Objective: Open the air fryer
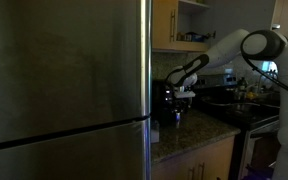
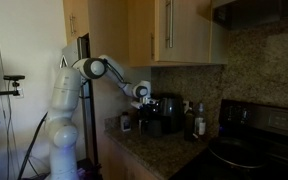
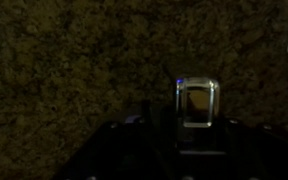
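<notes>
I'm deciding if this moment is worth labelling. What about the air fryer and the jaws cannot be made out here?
- air fryer: in an exterior view the fridge covers part of it; no handle discernible.
- gripper: too small in both exterior views to tell whether the jaws are open or touching anything.
- Wrist view: very dark; the black mass at the bottom edge is cut off and unidentifiable.

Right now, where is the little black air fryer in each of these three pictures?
Exterior view: air fryer just right of the fridge edge, at mid-height.
Exterior view: air fryer near centre, under the wall cabinets.
Wrist view: too dark to pick out.
Shared landmark: speckled granite.
</notes>
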You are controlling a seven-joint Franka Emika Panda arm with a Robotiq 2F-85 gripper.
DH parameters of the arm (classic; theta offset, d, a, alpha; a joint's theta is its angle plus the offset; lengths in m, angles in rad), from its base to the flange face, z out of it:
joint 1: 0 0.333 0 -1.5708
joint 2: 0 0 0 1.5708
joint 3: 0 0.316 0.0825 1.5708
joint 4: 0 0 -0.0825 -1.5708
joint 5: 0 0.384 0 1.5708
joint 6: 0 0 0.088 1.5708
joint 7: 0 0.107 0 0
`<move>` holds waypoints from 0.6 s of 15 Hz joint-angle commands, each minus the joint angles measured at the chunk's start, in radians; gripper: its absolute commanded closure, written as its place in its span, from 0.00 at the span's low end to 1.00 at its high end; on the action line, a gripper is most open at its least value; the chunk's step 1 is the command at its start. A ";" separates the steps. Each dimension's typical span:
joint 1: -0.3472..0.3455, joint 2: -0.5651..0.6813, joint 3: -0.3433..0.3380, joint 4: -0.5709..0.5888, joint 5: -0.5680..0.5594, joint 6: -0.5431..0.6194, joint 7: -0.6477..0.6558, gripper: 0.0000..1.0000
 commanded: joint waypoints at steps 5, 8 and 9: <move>-0.002 0.012 -0.003 0.016 -0.128 -0.019 0.040 0.00; -0.014 0.014 0.010 0.021 -0.097 -0.055 -0.063 0.00; -0.002 0.001 0.002 0.002 -0.115 -0.025 0.001 0.00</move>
